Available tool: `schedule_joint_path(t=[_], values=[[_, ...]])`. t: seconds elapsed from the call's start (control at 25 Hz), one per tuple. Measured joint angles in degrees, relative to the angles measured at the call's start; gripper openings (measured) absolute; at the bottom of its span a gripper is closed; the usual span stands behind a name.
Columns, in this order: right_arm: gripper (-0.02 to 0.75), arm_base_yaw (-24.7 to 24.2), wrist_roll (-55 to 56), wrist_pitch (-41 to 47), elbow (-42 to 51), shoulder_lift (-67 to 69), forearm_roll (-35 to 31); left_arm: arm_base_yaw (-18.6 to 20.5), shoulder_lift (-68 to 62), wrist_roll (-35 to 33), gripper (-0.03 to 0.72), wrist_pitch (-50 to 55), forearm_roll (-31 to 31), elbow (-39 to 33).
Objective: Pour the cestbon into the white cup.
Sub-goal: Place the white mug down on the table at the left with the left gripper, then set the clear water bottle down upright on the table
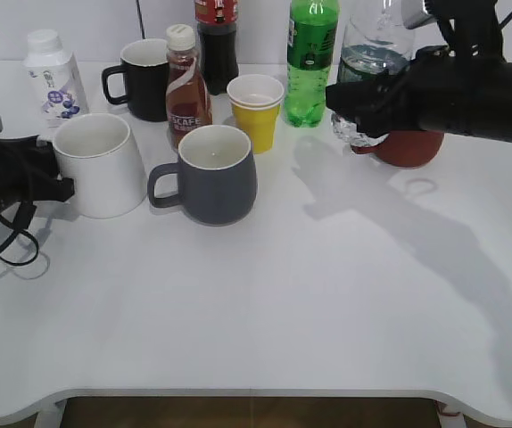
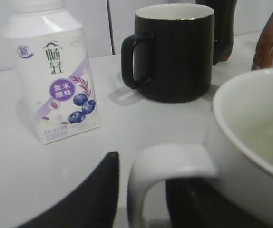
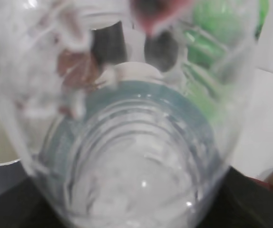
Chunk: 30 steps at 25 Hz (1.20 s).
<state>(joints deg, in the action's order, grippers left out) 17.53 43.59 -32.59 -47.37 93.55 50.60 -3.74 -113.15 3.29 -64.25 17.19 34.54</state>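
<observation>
Exterior: my right gripper (image 1: 356, 105) has the cestbon (image 1: 369, 67) clamped and lifted at the back right, above the table beside the red cup (image 1: 410, 147), well apart from the white cup (image 1: 102, 164) at front left. My left gripper (image 1: 49, 178) sits at that cup's handle side. Risk: the bottle is being set down near the green soda bottle (image 1: 310, 59) and red cup; a careless move would clip one. Left wrist: one finger (image 2: 86, 197) outside the white handle (image 2: 165, 175), another dark part seems to sit behind it; I can't tell if it's clenched. Right wrist: bottle fills the frame, water inside, grip low, so it could swing or slip on setting down
</observation>
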Motion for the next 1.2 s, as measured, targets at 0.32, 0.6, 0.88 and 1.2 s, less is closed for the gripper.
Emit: schedule_joint_path(t=[0.32,0.6,0.88,1.2], values=[[0.456,0.0,0.1,-0.1,0.0,0.0,0.0,0.0,3.6,0.0,0.3,1.0,-0.1,-3.3],[0.456,0.0,-4.1,-0.9,3.9,0.0,-3.8,0.1,6.6,-2.2,0.3,1.1,-0.4,-7.3],[0.456,0.0,-22.0,-7.1,10.4,3.6,-24.3,0.1,10.6,-2.5,0.3,1.0,-0.4,-11.9],[0.456,0.0,-23.3,-12.0,10.9,12.2,-25.9,0.1,15.6,-2.6,0.3,1.1,-0.3,-15.0]])
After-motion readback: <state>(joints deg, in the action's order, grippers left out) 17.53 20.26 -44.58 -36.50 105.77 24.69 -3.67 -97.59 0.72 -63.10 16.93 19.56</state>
